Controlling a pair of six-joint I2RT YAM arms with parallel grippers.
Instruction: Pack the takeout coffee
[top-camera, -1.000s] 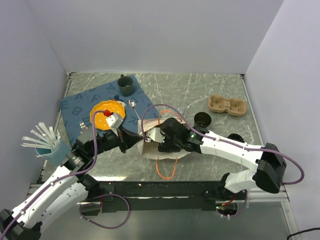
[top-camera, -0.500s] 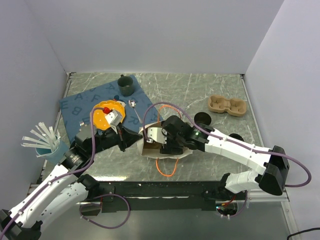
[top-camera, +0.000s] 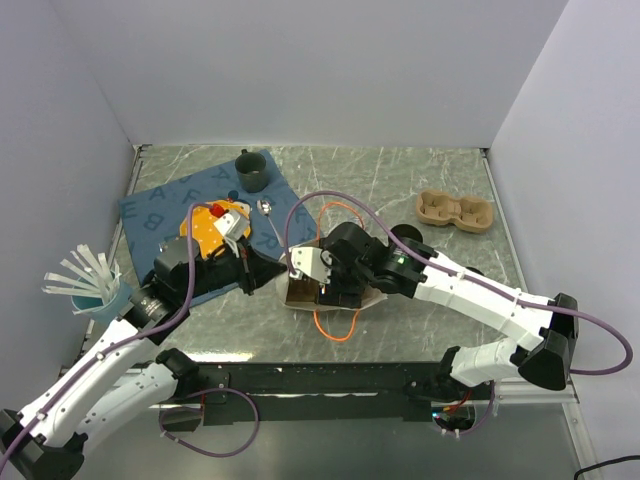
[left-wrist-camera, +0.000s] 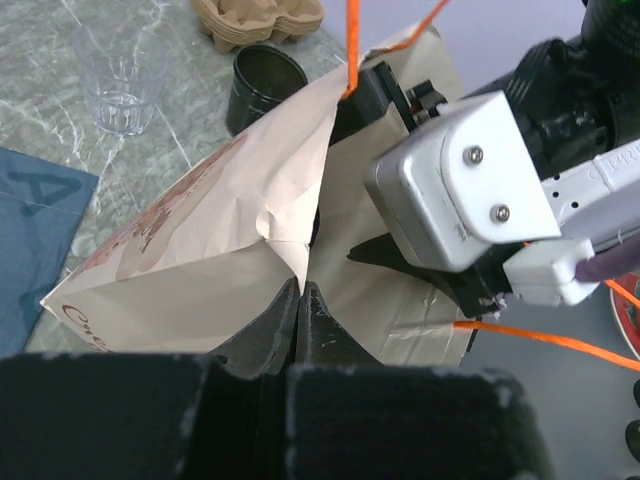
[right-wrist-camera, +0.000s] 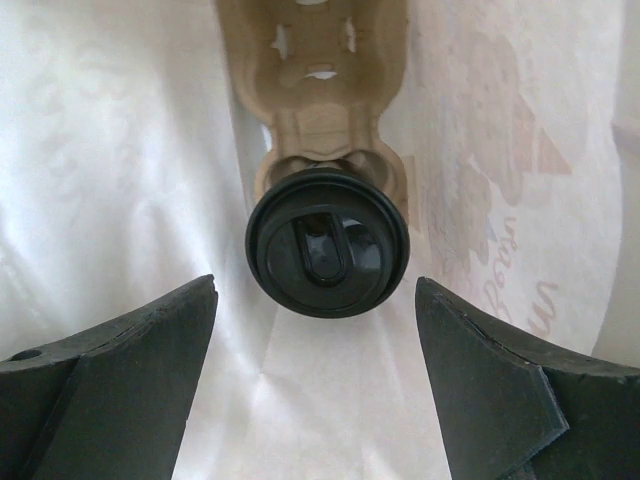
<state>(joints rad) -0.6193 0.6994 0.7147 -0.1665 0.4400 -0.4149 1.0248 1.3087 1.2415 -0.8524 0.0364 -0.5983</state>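
- The paper bag (top-camera: 318, 292) stands with its mouth open near the front middle of the table, its orange handles (top-camera: 335, 330) drooping over the rim.
- The left gripper (left-wrist-camera: 302, 300) comes at the bag from its left side; its jaws are pressed together on a fold of the bag's edge, with paper pinched between the fingers (left-wrist-camera: 270, 330).
- The right gripper (right-wrist-camera: 315, 320) points down into the bag's mouth with its jaws spread wide and nothing between them.
- Inside the bag, straight below the right gripper, a lidded cup (right-wrist-camera: 327, 240) sits upright in the near socket of a pulp tray (right-wrist-camera: 318, 90) (the far socket shows only in part).
- The cup is apart from both fingers (right-wrist-camera: 110, 370), one on either side of it.
- Outside the bag, on the side away from the left gripper, an unlidded dark cup (left-wrist-camera: 265, 85) stands close to the bag's wall.
- A clear glass (left-wrist-camera: 120, 80) is near that cup.
- A second pulp tray (top-camera: 455, 210) lies beyond the bag to its far right, well apart.
- A green mug (top-camera: 250, 170) stands to the bag's far left, at the back edge of a blue mat (top-camera: 165, 205).
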